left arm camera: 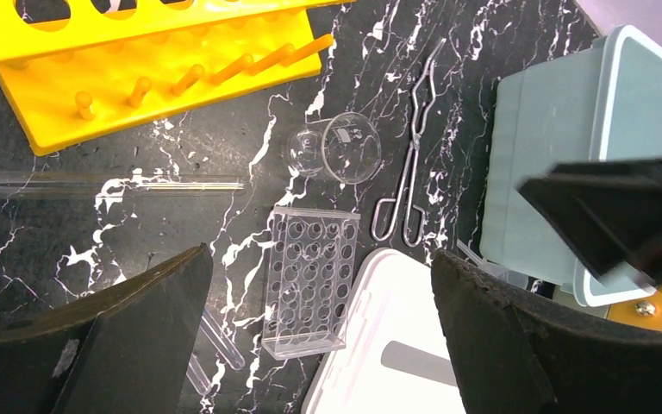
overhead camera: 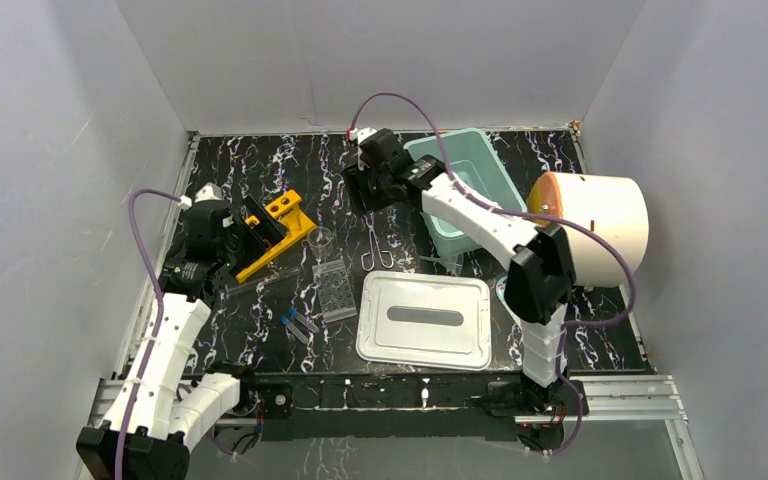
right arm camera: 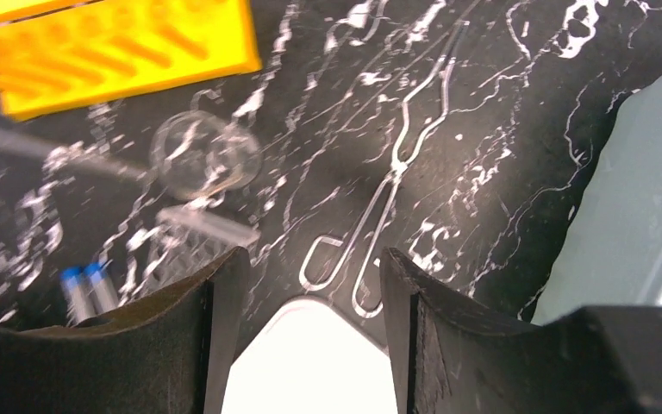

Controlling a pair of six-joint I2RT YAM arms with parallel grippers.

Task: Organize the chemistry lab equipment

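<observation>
On the black table [overhead camera: 250, 345], your left claw [left arm camera: 317, 257] is wide open over the yellow rack. Your right claw [right arm camera: 315, 259] is open too, holding nothing, over the metal forceps [right arm camera: 394, 168] lying beside the beaker [right arm camera: 207, 155].

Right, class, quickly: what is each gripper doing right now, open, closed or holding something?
Left gripper: open, holding nothing.
Right gripper: open, holding nothing.

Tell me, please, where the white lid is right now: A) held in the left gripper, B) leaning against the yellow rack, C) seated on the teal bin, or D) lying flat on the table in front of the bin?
D: the white lid lies flat on the table, apart from the open teal bin behind it.
</observation>
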